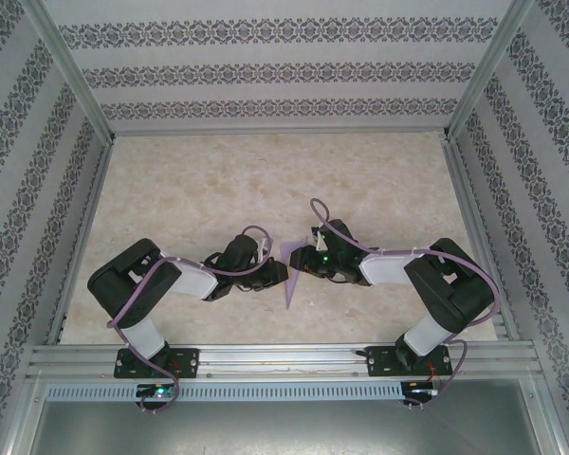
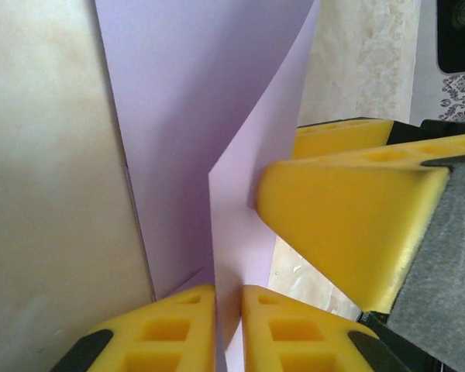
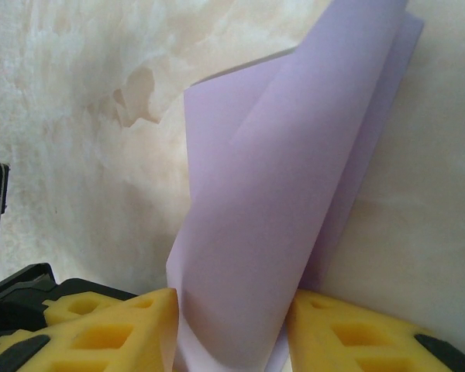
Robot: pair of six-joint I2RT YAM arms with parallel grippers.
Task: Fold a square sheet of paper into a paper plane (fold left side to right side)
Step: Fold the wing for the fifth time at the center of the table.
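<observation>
The left gripper (image 2: pixel 229 329) is nearly shut, and the right gripper (image 3: pixel 231 333) part open, around the square sheet of paper (image 3: pixel 271 194). It is held curled over so a fold can be made.

Beige marble-pattern bench (image 1: pixel 218 180), bare across the far half. Striped floral wallpaper (image 1: pixel 284 66) on back and side walls. Aluminium posts (image 1: pixel 71 66) at the corners. Aluminium rail (image 1: pixel 284 358) along near edge, slotted strip (image 1: pixel 284 391) just below it.

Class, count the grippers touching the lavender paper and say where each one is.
2. The left gripper pinches the lavender paper from its left; the right gripper holds its curled part from the right.
</observation>
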